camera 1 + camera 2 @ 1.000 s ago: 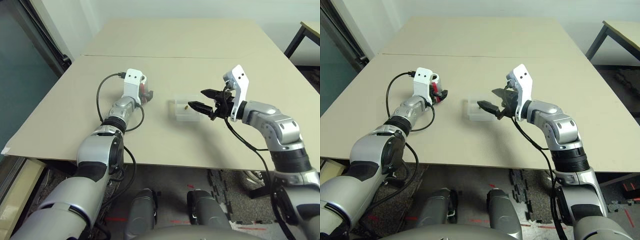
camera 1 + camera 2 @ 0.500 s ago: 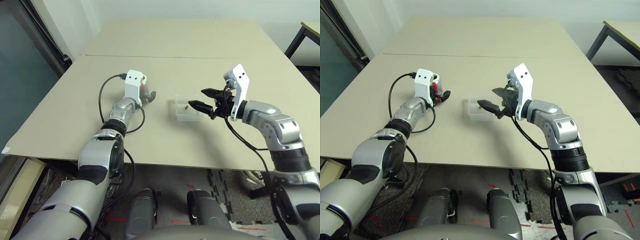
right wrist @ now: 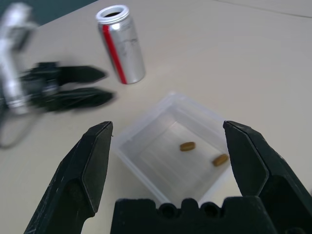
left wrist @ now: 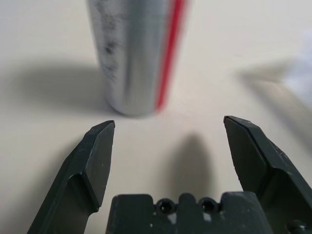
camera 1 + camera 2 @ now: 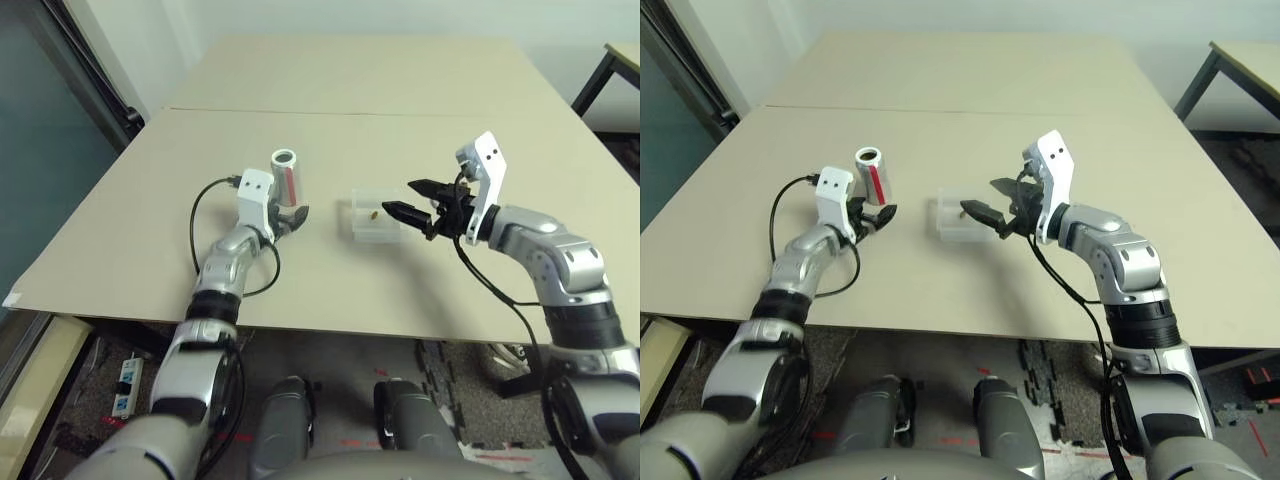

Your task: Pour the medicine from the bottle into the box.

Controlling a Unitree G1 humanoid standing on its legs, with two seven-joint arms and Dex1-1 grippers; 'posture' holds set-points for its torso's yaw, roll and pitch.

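The bottle (image 3: 121, 45) is silver-grey with one red stripe running down its side and a white rim around a dark mouth. The box (image 3: 170, 146) is clear plastic, milky at its walls, and the two pills (image 3: 187, 146) in it are brownish-yellow — almost amber. The table (image 5: 360, 90) is plain pale beige. Both grippers — left gripper (image 3: 73, 87) and right gripper (image 5: 412, 199) — have black fingers; the forearms are silver, with white wrist housings.

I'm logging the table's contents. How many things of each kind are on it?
Small silver-grey bottle with a red stripe: 1
Shallow clear plastic box: 1
Tiny brownish-yellow pills, both in the box: 2
Total: 4
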